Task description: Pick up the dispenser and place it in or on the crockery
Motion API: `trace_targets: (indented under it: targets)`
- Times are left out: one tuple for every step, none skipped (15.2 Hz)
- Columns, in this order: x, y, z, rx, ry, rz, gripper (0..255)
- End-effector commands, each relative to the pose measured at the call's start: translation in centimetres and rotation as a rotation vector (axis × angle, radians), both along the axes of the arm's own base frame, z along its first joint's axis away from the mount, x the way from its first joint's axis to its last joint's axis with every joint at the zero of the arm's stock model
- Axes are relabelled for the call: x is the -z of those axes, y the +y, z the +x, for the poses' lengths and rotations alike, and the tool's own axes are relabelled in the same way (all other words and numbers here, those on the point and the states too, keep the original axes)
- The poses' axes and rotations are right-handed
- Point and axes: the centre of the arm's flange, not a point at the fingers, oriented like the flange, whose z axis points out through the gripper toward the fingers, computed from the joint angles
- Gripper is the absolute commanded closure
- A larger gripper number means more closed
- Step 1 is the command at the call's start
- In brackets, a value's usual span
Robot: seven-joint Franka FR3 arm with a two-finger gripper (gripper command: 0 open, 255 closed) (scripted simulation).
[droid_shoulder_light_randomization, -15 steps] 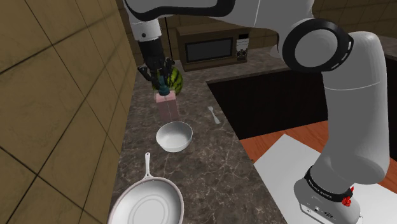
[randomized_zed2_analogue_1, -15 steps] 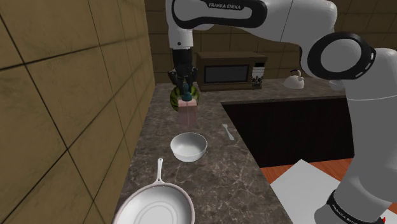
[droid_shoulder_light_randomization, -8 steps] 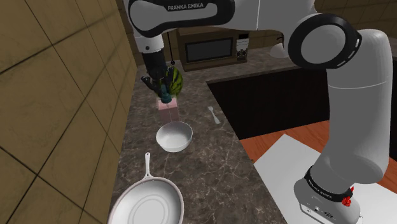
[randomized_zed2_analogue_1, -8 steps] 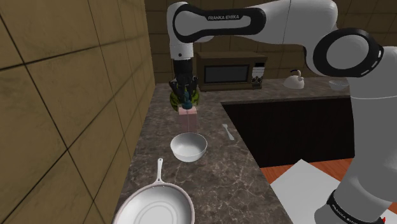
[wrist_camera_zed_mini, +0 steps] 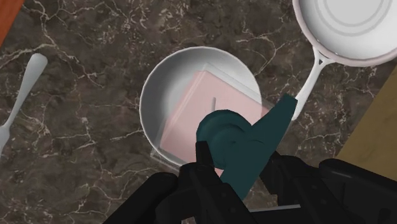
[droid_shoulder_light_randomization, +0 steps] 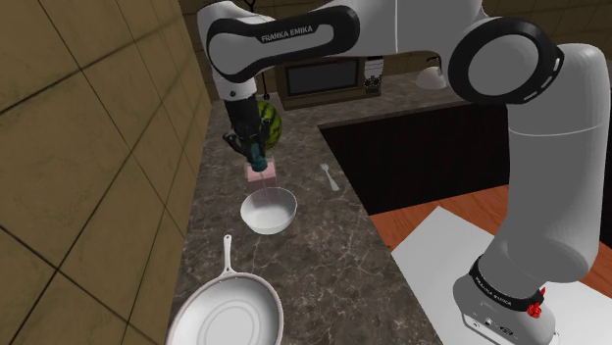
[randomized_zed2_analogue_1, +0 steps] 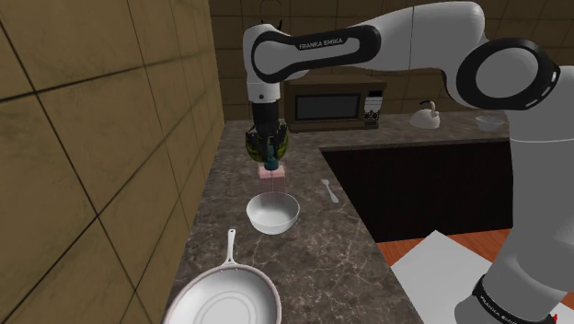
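Nearly there: the dispenser hangs over the bowl

The black gripper (droid_shoulder_light_randomization: 253, 152) is squeezed tight on the dispenser (droid_shoulder_light_randomization: 261, 174). Its two fingers pinch the teal pump top (wrist_camera_zed_mini: 236, 143), so the pink box part hangs straight down under the hand. Holding it by the top leaves the bottom free to go in first.

In the shoulder view the white bowl (droid_shoulder_light_randomization: 269, 211) sits on the dark stone counter (droid_shoulder_light_randomization: 324, 255) at six o'clock from the dispenser. It is very near, and the two do not seem to touch. From the hand's own camera the pink box covers much of the bowl's inside, so it looks lined up well.

I think the next job is to go down a little and then let go. Dropped from too high, the tall dispenser could tip over the rim.

The white pan (droid_shoulder_light_randomization: 228, 312) lies at seven o'clock from the bowl, well apart. A watermelon (droid_shoulder_light_randomization: 269, 123) sits at twelve o'clock, behind the hand.
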Motion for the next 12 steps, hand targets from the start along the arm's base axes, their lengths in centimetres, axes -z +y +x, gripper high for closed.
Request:
trace_targets:
  targets:
    - [1.1, 0.1, -0.1, 0.000, -0.001, 0.000, 255]
    - [1.6, 0.1, -0.1, 0.000, -0.001, 0.000, 255]
    - [2.1, 0.1, -0.1, 0.000, -0.001, 0.000, 255]
    - [3.0, 0.1, -0.1, 0.000, -0.001, 0.000, 255]
    - [3.0, 0.1, -0.1, 0.000, -0.001, 0.000, 255]
    - [3.0, 0.1, -0.1, 0.000, -0.001, 0.000, 255]
    - [3.0, 0.1, -0.1, 0.000, -0.001, 0.000, 255]
    - [3.0, 0.1, -0.1, 0.000, -0.001, 0.000, 255]
    - [3.0, 0.1, -0.1, 0.000, -0.001, 0.000, 255]
    - [3.0, 0.1, -0.1, 0.000, -0.001, 0.000, 255]
    - [3.0, 0.1, -0.1, 0.000, -0.001, 0.000, 255]
    - [3.0, 0.1, -0.1, 0.000, -0.001, 0.000, 255]
